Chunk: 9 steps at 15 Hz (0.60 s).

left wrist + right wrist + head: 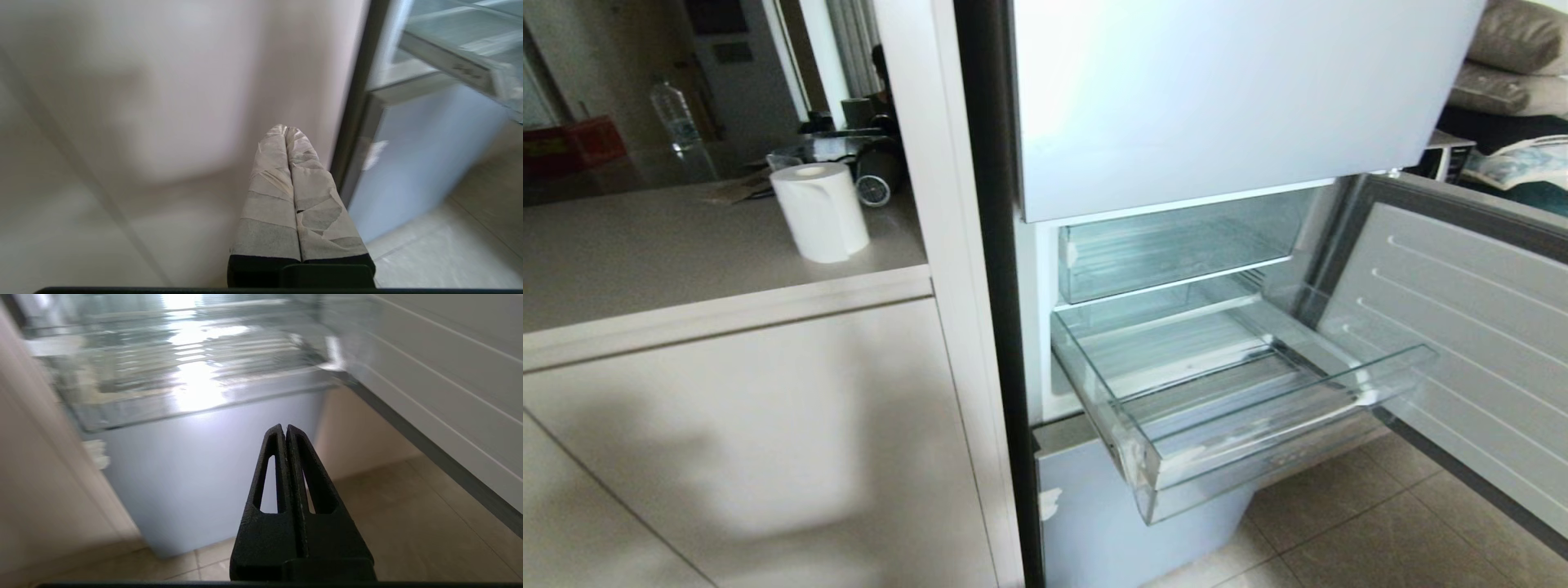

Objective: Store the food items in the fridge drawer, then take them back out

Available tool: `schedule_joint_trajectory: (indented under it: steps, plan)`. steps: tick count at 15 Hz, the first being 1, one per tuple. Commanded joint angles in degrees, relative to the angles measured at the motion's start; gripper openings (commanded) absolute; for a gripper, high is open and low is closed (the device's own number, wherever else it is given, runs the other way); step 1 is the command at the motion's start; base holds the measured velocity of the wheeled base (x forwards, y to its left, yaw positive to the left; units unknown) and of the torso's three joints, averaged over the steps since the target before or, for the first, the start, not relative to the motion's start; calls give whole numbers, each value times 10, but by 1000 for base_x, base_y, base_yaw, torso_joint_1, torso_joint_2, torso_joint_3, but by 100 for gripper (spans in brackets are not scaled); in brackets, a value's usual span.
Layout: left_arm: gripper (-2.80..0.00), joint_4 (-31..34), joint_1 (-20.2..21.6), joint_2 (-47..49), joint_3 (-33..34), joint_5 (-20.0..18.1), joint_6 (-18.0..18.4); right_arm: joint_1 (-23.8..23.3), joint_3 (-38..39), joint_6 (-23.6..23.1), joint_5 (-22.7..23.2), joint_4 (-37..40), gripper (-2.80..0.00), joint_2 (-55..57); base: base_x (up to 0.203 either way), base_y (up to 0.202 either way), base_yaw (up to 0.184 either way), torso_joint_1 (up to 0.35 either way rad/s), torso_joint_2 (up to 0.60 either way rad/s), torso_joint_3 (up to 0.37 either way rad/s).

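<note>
The pale blue fridge (1225,98) stands with its middle door (1462,327) swung open to the right. The clear fridge drawer (1282,457) is pulled out and holds nothing that I can see. A shallower clear drawer (1176,253) sits pushed in above it. The food items are out of view. My left gripper (286,130), with taped fingers, is shut and empty low beside the cabinet side, left of the fridge. My right gripper (284,428) is shut and empty below the drawer (196,396), in front of the lower fridge panel (212,469). Neither arm shows in the head view.
A counter (670,253) to the left carries a white paper roll (821,211), a clear water bottle (676,114) and dark items at the back. A beige cabinet front (752,457) is below it. Tiled floor (1380,531) lies under the open door.
</note>
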State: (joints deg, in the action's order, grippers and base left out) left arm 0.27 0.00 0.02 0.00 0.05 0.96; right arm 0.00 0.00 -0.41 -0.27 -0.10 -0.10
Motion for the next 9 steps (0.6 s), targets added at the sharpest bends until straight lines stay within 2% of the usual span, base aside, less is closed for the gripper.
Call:
schedule_joint_trajectory:
  steps: [1,7,9]
  plan:
    - [-280,0,0,0,0,0,0,0,1,0,0,0,-280,0,-2,7,-178,2,2,2]
    - [-280,0,0,0,0,0,0,0,0,-1,1,0,-280,0,-1,8,-172,2,1,3]
    - [-280,0,0,0,0,0,0,0,1,-2,1,0,-280,0,-3,3,-93,-2,3,3]
